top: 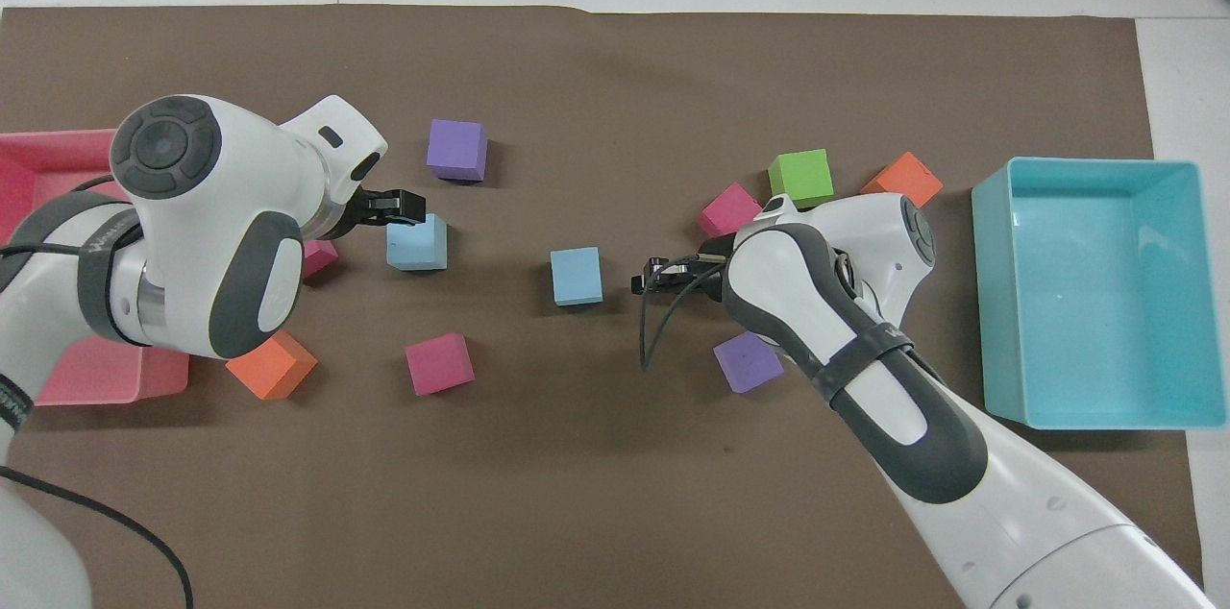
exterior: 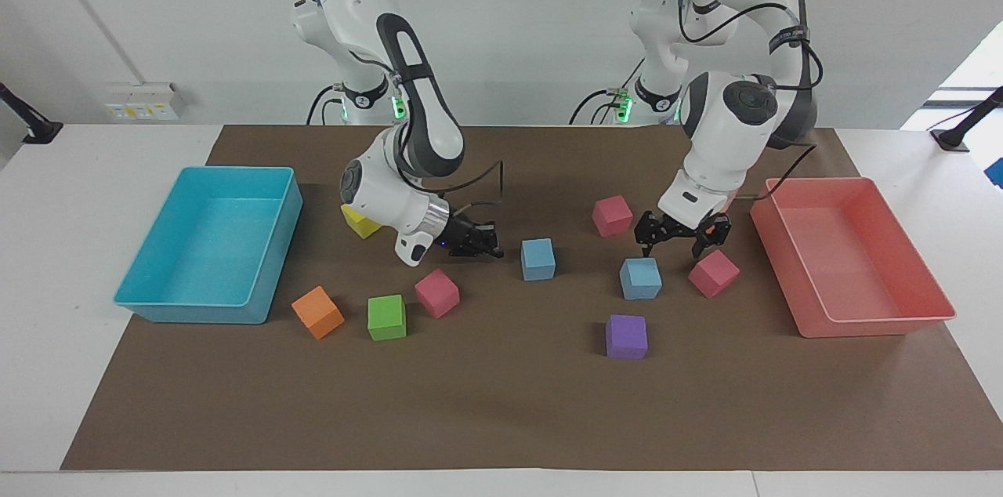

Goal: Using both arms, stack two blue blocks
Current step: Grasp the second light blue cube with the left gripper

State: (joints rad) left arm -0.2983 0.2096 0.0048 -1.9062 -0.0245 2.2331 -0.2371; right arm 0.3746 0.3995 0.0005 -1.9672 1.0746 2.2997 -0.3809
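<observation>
Nothing is stacked yet. Both blue blocks sit flat on the brown mat, well apart from each other, so all the real work is ahead of me.

My left gripper hangs just above the blue block toward the left arm's end, a little to its robot-ward side, with the fingers spread wide and nothing between them. A pink block lies just beside that blue one, and an orange block shows only as a sliver past my wrist (tight quarters for open fingers). From here I judge I have to come down around the blue block, close, and lift.

My right gripper sits low over the mat, tilted about halfway to sideways and pointing at the other blue block, close to it but apart from it. Its fingertips are pressed together and hold nothing. To my mind that hand may serve to steady this block while the other one is set on top, though it could open and pick it up instead.

Left to do: grasp, carry, place, release.
</observation>
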